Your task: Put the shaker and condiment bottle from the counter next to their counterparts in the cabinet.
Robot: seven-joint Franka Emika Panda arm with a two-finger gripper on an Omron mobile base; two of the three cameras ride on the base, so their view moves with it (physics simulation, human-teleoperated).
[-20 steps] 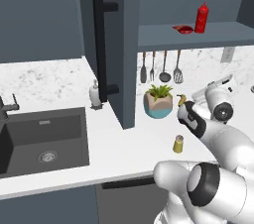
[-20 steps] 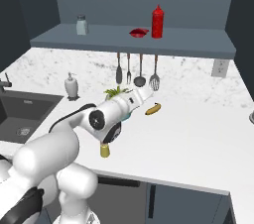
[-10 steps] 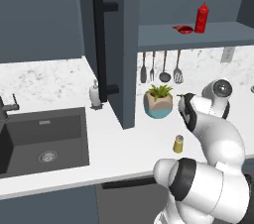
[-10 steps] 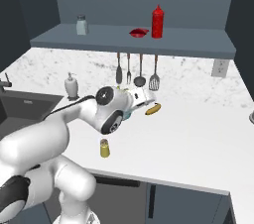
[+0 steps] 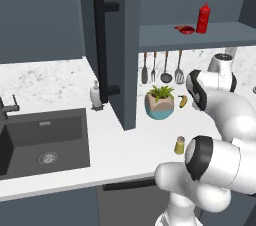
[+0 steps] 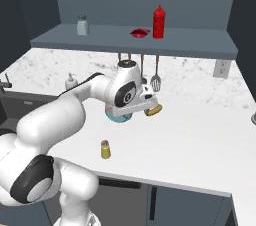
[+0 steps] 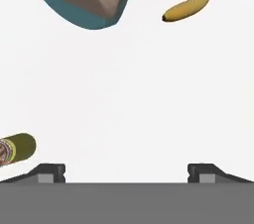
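Observation:
The yellow-olive shaker (image 5: 180, 145) stands upright on the white counter (image 5: 125, 145), near its front edge; it is also the shaker (image 6: 105, 149) in the right base view. In the hand view, the shaker (image 7: 15, 149) lies at the far left. My gripper (image 7: 126, 173) is open and empty, with its tips wide apart. It hangs over bare counter, beside and above the shaker. The gripper (image 6: 146, 104) hovers by the plant pot. A red condiment bottle (image 5: 202, 18) stands on the open cabinet's shelf (image 5: 220, 34). It is the same bottle (image 6: 158, 21) in the right base view.
A grey shaker (image 6: 82, 25) and a low red object (image 6: 140, 32) sit on the shelf. A plant pot (image 5: 160, 104) and a banana (image 5: 183, 101) lie behind the gripper. The open door with its black handle (image 5: 102, 50), a soap dispenser (image 5: 95, 95) and a sink (image 5: 45, 140) are to the left.
The arm has swung round, its elbow rising and its hand lifting a little over the counter. The shaker and the bottle stay where they were.

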